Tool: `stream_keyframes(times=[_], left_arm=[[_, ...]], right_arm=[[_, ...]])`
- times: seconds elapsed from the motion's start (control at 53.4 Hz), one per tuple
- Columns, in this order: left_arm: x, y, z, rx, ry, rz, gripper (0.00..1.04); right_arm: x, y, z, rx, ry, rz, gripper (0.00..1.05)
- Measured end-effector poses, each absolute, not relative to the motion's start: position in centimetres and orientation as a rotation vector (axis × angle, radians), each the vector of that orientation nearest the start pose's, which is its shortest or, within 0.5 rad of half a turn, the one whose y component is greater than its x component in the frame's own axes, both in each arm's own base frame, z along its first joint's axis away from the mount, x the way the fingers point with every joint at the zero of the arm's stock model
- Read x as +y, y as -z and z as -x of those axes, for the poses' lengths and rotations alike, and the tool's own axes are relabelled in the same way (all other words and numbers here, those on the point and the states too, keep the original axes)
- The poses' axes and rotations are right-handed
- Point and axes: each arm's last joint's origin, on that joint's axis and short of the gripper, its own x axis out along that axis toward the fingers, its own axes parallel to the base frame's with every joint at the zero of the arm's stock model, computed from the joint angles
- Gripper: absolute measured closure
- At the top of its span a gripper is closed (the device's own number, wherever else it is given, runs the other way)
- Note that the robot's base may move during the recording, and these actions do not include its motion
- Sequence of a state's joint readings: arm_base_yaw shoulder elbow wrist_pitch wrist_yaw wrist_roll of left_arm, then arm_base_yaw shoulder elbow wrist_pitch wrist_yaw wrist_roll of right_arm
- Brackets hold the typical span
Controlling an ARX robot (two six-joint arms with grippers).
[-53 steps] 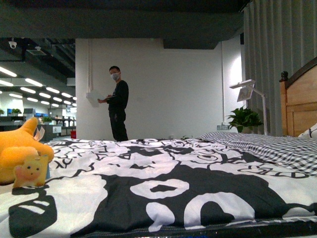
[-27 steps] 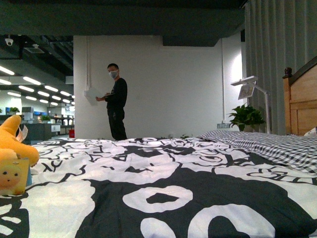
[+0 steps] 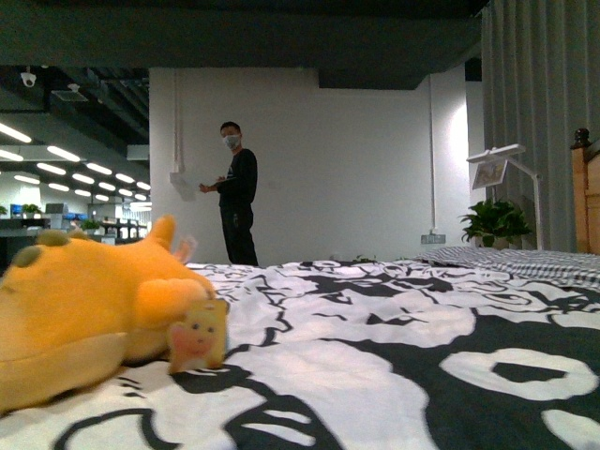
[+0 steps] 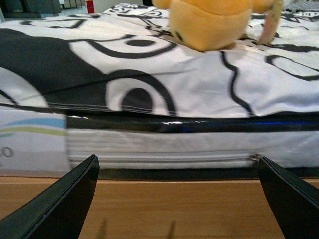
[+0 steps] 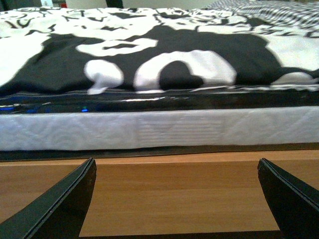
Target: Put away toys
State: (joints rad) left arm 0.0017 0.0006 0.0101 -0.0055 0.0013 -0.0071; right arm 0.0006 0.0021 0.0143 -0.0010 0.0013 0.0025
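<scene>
The surface is a bed. Its cover point(image 3: 394, 366) carries a bold black-and-white pattern and fills the lower half of the front view. A grey checked section point(image 3: 525, 264) lies at the far right, beside the wooden headboard point(image 3: 589, 192).

The orange-yellow plush toy point(image 3: 80, 305) lies on the cover at the left of the front view. A small square card tag point(image 3: 199, 335) with a pink face leans against its front. In the left wrist view the plush toy point(image 4: 209, 22) rests a little in from the near edge of the bed.

Below the cover, both wrist views show the white mattress side point(image 5: 159, 129) and a wooden bed rail point(image 5: 174, 194).

The left fingers point(image 4: 60, 209) are spread wide apart and hold nothing; they are level with the rail. The right fingers point(image 5: 60, 209) are likewise apart and empty.

Room: a white wall point(image 3: 356, 159) stands beyond the bed, with a masked person in black point(image 3: 239, 192) in front of it. A potted plant point(image 3: 495, 223), a white lamp point(image 3: 503, 167) and a grey curtain point(image 3: 539, 112) are at the right. Ceiling strip lights point(image 3: 66, 155) recede at the left.
</scene>
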Motion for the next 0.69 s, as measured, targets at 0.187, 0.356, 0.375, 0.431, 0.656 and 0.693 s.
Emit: stream_keyframes(times=[0.187, 0.356, 0.375, 0.431, 0.656, 0.693], left_arm=[[0.01, -16.64, -9.72, -0.004, 0.000, 0.007, 0.06], [0.02, -16.64, -9.71, -0.006, -0.006, 0.008, 0.06], [0.03, -16.64, -9.71, -0.005, -0.008, 0.008, 0.06], [0.02, -16.64, -9.71, -0.006, -0.006, 0.007, 0.06], [0.00, -16.64, -9.71, -0.005, 0.002, 0.007, 0.06], [0.00, -16.64, -9.71, -0.006, 0.002, 0.007, 0.06]], right_arm=[[0.01, -16.79, -9.70, -0.009, -0.001, -0.003, 0.07], [0.02, -16.80, -9.70, -0.010, -0.007, -0.002, 0.07], [0.02, -16.80, -9.70, -0.009, -0.008, -0.002, 0.07], [0.02, -16.80, -9.70, -0.010, -0.007, -0.003, 0.07], [0.00, -16.79, -9.71, -0.009, 0.000, -0.003, 0.07], [-0.01, -16.79, -9.70, -0.009, 0.002, -0.003, 0.07]])
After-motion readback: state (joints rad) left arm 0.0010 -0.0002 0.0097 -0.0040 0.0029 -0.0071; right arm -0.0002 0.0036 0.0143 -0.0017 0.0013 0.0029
